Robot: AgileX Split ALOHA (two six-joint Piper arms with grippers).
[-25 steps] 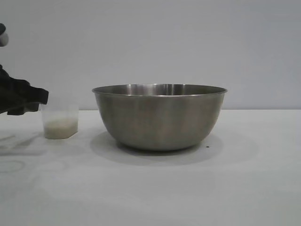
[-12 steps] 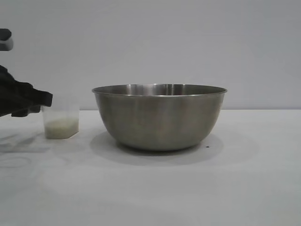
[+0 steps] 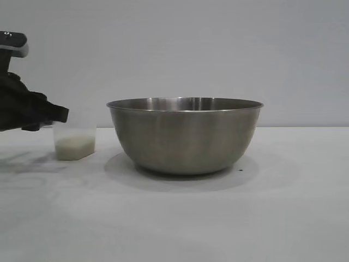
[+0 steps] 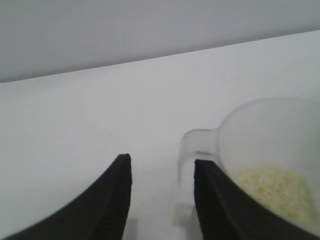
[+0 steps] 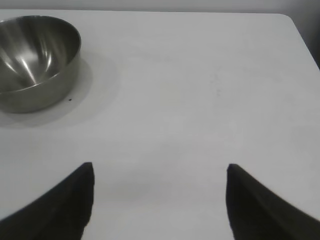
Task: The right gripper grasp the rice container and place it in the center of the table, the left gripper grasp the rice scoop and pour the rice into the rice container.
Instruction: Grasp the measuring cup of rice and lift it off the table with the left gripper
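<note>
Left wrist view: left gripper (image 4: 160,192) stands part-open around the measuring cup's loop handle (image 4: 192,150), seemingly not clamped; right gripper (image 5: 157,200) gapes wide, empty.

Behind everything you have a plain, pale grey wall (image 3: 218,49), bare and evenly lit, running the full width of the exterior view. It also fills the far band of the left wrist view. One tiny dark speck (image 3: 240,170) lies on the white surface (image 3: 305,218), and you can find it in the right wrist view too. Past the surface's rounded far corner in that view, you see a dark strip (image 5: 315,40).
</note>
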